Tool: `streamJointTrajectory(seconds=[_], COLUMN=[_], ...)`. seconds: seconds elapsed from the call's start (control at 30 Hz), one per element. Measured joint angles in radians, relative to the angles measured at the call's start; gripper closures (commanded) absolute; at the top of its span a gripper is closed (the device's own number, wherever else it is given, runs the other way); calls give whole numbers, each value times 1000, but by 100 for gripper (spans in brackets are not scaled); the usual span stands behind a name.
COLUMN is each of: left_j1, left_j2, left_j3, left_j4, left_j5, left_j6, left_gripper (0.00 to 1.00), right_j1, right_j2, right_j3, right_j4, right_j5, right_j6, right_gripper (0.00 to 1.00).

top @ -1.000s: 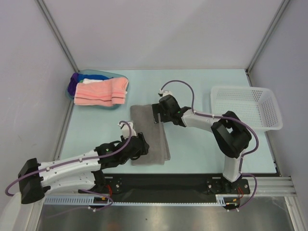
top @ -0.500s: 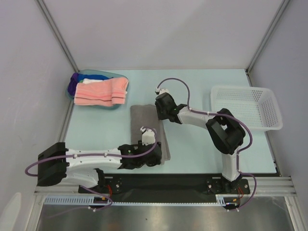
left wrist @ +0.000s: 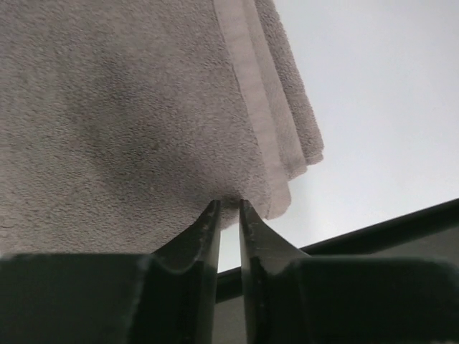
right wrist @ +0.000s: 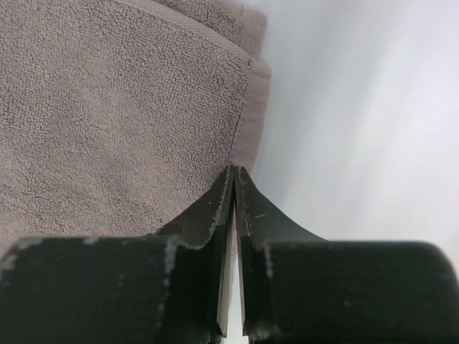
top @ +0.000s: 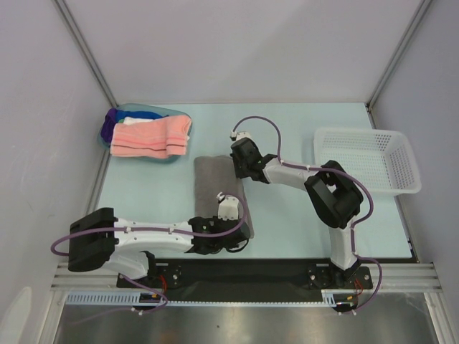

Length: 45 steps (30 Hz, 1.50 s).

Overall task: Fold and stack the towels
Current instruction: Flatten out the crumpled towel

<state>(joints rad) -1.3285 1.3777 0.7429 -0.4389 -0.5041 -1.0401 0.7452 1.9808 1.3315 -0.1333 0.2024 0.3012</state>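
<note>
Left gripper point(left wrist: 228, 206), right gripper point(right wrist: 234, 172), pinching grey towel point(top: 215, 188)

One folded grey terry-cloth towel point(top: 211, 188) is counted between two black claws, the left claw point(left wrist: 228, 204) and the right claw point(right wrist: 234, 170). One white mesh plastic basket point(top: 358, 131) is counted right of the right claw. One translucent blue plastic tub point(top: 147, 109) is counted beyond the left claw; its heaped coloured towels point(top: 150, 137) cannot be counted.

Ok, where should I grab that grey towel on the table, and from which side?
I'd pinch the grey towel at the two corners of its right long edge, coming in from the right. It lies flat as a narrow folded strip, and the hemmed layers end together along that edge.
</note>
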Motion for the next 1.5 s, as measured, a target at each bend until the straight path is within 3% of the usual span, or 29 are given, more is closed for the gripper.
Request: streamJointTrajectory(seconds=[0.1,0.17,0.27,0.37,0.43,0.53,0.67,0.73,0.77,0.93,1.0,1.03,1.13,1.33,1.5], left_j1=[0,0,0,0,0,0,0,0,0,0,0,0,0,0,0], left_j2=[0,0,-3,-3,-2,16,61,78,84,94,92,89,44,-154,-224], left_j3=[0,0,0,3,8,24,41,43,43,45,45,45,35,-43,-74], left_j4=[-16,-24,-35,-42,-39,-30,-15,-13,-12,-14,-22,-27,-40,-63,-96], left_j5=[-18,-25,-32,-41,-40,-40,-40,-41,-40,-43,-49,-51,-62,-99,-116], left_j6=[0,0,6,6,13,20,27,29,30,27,26,23,7,-53,-90], left_gripper=[91,93,52,35,35,43,65,71,80,99,100,100,100,100,100], right_j1=[0,0,0,0,-1,-4,-13,-17,-20,-33,-36,-38,-37,-7,19], right_j2=[0,0,-2,-13,-32,-63,-87,-92,-94,-106,-110,-112,-113,-98,-43], right_j3=[0,0,0,-5,-16,-31,-39,-43,-47,-64,-64,-64,-63,-3,80], right_j4=[-7,-13,-18,-19,-19,-19,-18,-19,-18,-23,-25,-25,-26,-53,-56], right_j5=[0,3,5,10,11,14,17,17,17,13,8,6,-1,3,13], right_j6=[-3,-5,-5,-4,-3,-3,-3,-3,-3,-3,-4,-5,-13,-41,-67], right_gripper=[98,100,100,100,100,100,100,100,100,98,92,81,66,46,37])
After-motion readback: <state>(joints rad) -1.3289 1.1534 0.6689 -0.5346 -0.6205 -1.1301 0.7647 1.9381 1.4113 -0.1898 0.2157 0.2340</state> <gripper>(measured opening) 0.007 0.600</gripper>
